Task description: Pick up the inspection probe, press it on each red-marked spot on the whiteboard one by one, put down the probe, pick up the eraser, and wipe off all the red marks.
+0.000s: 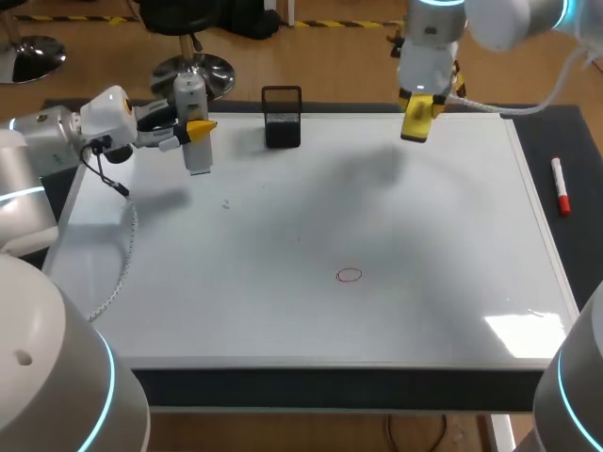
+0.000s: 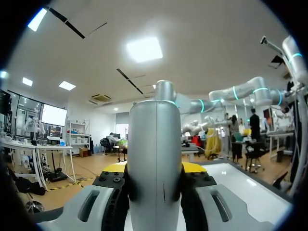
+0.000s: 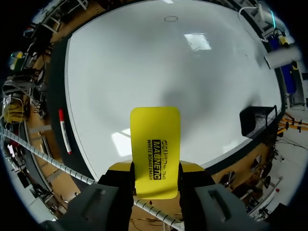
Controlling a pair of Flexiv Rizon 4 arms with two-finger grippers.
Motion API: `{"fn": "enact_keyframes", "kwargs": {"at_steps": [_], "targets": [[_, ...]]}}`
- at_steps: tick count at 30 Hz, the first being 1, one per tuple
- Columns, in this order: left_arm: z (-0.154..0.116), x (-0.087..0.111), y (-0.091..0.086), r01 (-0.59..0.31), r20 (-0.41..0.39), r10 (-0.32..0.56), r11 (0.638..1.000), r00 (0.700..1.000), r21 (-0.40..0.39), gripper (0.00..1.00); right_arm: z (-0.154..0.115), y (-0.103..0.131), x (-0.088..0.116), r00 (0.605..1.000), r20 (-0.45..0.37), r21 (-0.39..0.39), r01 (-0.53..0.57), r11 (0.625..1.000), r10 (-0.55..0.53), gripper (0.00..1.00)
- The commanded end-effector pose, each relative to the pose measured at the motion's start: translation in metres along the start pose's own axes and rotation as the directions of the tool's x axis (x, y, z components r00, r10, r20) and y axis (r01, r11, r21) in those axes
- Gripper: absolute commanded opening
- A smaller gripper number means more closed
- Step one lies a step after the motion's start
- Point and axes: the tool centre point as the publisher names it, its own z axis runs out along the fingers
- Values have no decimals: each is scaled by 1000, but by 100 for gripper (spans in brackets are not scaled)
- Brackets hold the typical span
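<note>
My left gripper point(image 1: 201, 127) is shut on the grey cylindrical inspection probe point(image 1: 192, 122), held upright above the whiteboard's far left corner. In the left wrist view the probe point(image 2: 155, 159) stands between the fingers and fills the middle. My right gripper point(image 1: 417, 111) is shut on the yellow eraser point(image 1: 415, 118), held above the board's far right part. In the right wrist view the eraser point(image 3: 155, 151) sits between the fingers over the board. One small red circle point(image 1: 350, 275) is drawn on the whiteboard point(image 1: 301, 235) right of its middle; the red circle point(image 3: 170, 19) also shows far ahead of the eraser.
A black mesh holder point(image 1: 282, 118) stands at the board's far edge between the two grippers. A red marker pen point(image 1: 561, 186) lies on the dark mat right of the board. The left arm's cable point(image 1: 122, 254) hangs over the board's left side.
</note>
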Motion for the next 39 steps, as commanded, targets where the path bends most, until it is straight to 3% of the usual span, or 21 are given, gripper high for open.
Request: {"fn": "enact_keyframes", "kwargs": {"at_steps": [1,24,39], "targets": [[0,0,0,-2,-1,2,1000,1000,3,0,-5,29,-3,1000,6,39,24,999,-24,0],[0,0,0,-2,-1,2,1000,1000,3,0,-22,175,-55,957,62,79,279,957,-284,0],[0,0,0,-2,-1,2,1000,1000,3,0,-10,249,-74,951,89,57,293,954,-297,0]]}}
